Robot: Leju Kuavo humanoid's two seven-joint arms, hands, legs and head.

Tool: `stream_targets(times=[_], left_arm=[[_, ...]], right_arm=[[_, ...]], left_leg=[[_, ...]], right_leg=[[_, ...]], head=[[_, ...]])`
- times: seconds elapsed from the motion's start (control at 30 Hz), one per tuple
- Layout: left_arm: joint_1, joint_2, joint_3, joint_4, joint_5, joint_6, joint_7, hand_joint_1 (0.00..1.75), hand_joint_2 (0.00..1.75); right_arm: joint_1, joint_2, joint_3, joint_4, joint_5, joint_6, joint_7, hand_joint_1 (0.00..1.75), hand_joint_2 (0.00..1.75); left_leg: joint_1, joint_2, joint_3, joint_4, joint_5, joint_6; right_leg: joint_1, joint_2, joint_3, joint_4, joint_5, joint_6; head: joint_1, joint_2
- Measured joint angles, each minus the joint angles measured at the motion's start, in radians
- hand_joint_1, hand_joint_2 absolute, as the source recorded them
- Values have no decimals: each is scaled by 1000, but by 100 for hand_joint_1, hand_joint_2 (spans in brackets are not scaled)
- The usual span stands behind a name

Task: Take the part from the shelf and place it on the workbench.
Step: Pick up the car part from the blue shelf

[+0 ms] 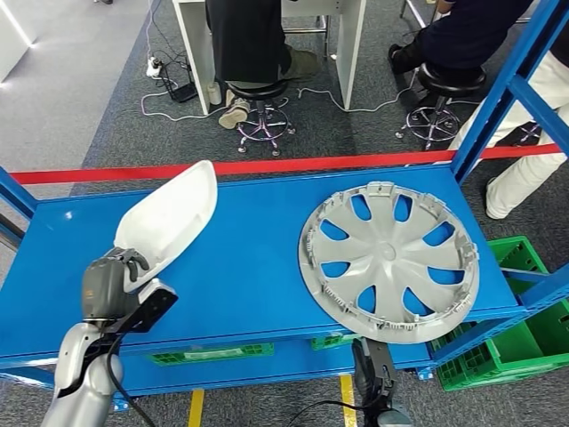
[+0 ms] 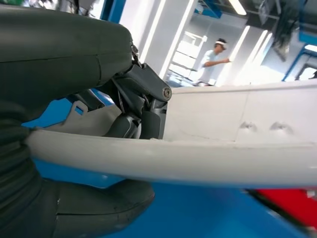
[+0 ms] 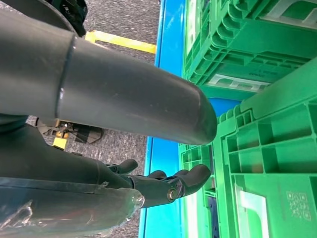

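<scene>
A white curved shell part point(image 1: 171, 216) lies tilted on the blue shelf point(image 1: 255, 258), at its left side. My left hand point(image 1: 110, 285) grips the part's near end, fingers hooked over its rim. In the left wrist view the thumb and the dark fingers point(image 2: 142, 109) clamp the white part's edge point(image 2: 194, 158). A grey wheel cover point(image 1: 389, 261) lies flat on the shelf's right side, overhanging the front edge. My right hand point(image 3: 164, 183) hangs low beside the shelf's lower level, fingers slightly curled and holding nothing.
Green crates point(image 1: 530, 342) sit under the shelf at the right and appear again as green crates point(image 3: 261, 124) close to the right hand. A red tape line point(image 1: 268, 166) runs behind the shelf. People sit on stools point(image 1: 261, 98) beyond it. A blue upright point(image 1: 503, 84) rises at the right.
</scene>
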Motion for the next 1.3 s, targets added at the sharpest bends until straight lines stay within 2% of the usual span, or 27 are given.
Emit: stream_targets(times=[0.17,0.3,0.4,0.47,0.5,0.53,0.63,0.67,0.7,0.73,0.8,0.83,0.87,0.97,1.0,1.03,1.07,1.13,1.17,1.2,1.23,1.3], left_arm=[[47,0,-62,-136,8,-1,7,155,175],[68,1,-99,-189,-2,20,15,155,175],[76,2,-118,-208,-4,26,18,155,175],[78,3,-128,-215,-5,30,19,155,175],[78,3,-132,-218,-5,32,20,155,175],[78,3,-136,-220,-5,33,20,155,175],[81,4,-145,-222,-4,34,22,155,175],[82,4,-146,-222,-4,34,22,155,175],[82,5,-147,-222,-4,34,22,155,175],[83,5,-148,-222,-4,34,22,155,175],[83,5,-152,-222,-3,34,23,155,175],[84,5,-153,-222,-1,34,23,155,175],[85,6,-154,-223,0,35,24,155,175],[88,7,-160,-223,3,37,25,155,175],[89,8,-161,-223,4,37,25,155,175],[89,9,-161,-224,4,37,25,155,175],[89,11,-162,-224,4,37,25,155,175],[90,14,-164,-225,6,39,25,155,175],[91,16,-165,-225,7,40,26,155,175],[92,18,-166,-225,8,41,26,155,175],[92,20,-167,-225,10,43,27,155,175],[91,22,-169,-226,10,45,27,155,175]], right_arm=[[7,0,-5,-2,0,18,-12,0,0],[20,0,-5,-15,-12,56,-14,0,0],[29,0,-5,-31,-21,77,-14,0,0],[33,0,-4,-40,-24,81,-15,0,0],[34,0,-4,-43,-26,81,-15,0,0],[35,0,-3,-46,-28,81,-15,0,0],[39,0,-3,-50,-33,85,-15,0,0],[41,0,-3,-51,-34,88,-15,0,0],[42,-1,-3,-52,-35,89,-15,0,0],[43,-1,-3,-53,-35,90,-15,0,0],[41,-2,-3,-55,-36,92,-15,0,0],[39,-2,-2,-56,-37,93,-15,0,0],[37,-2,-2,-58,-37,94,-15,0,0],[36,-2,-2,-60,-38,95,-15,0,0],[36,-2,-1,-60,-38,95,-15,0,0],[36,-2,-1,-60,-38,95,-15,0,0],[35,-2,-1,-60,-38,95,-15,0,0],[34,-2,1,-60,-40,92,-15,0,0],[35,-2,3,-60,-41,89,-15,0,0],[36,-2,5,-60,-42,85,-15,0,0],[36,-2,9,-60,-43,81,-15,0,0],[36,-2,16,-62,-44,76,-15,0,0]], left_leg=[[-2,0,-2,4,-2,4],[-5,0,-4,10,-5,11],[-9,0,-8,17,-1,21],[-5,2,-9,10,13,29],[-2,3,-9,2,21,32],[2,5,-9,-5,28,35],[5,10,-14,-7,37,40],[5,11,-17,-6,39,39],[5,13,-20,-4,40,38],[6,16,-22,-1,41,36],[8,23,-28,7,38,29],[7,26,-30,12,37,23],[5,29,-33,17,36,17],[5,41,-41,26,37,1],[5,40,-47,35,25,-6],[6,36,-59,60,-1,-11],[6,30,-78,106,-41,-16],[7,22,-128,238,-125,-20],[7,21,-145,290,-149,-19],[6,21,-146,311,-152,-17],[6,20,-129,296,-137,-13],[4,11,-48,179,-85,-1]], right_leg=[[-2,0,0,-1,1,3],[-5,0,0,-1,2,9],[-9,0,1,-4,9,20],[-7,0,-3,-5,15,30],[-4,-3,-10,8,3,34],[-1,-6,-25,41,-22,36],[0,-13,-92,228,-131,39],[-1,-13,-102,269,-145,40],[-2,-15,-94,273,-140,41],[-2,-18,-66,236,-118,42],[-1,-37,22,100,-75,42],[2,-46,52,50,-63,37],[5,-51,67,22,-62,30],[6,-35,51,18,-55,4],[5,-28,44,18,-50,-4],[3,-23,37,17,-44,-11],[2,-18,27,16,-36,-18],[2,-8,4,16,-19,-24],[3,-3,-8,17,-10,-25],[3,3,-21,17,-1,-25],[4,9,-33,17,10,-24],[4,21,-56,17,31,-20]], head=[[0,0],[0,0],[0,0],[0,0],[0,0],[2,0],[6,0],[6,0],[6,0],[6,0],[7,0],[6,0],[6,0],[4,0],[3,0],[1,0],[0,0],[-3,0],[-3,0],[-3,0],[-3,0],[-3,0]])
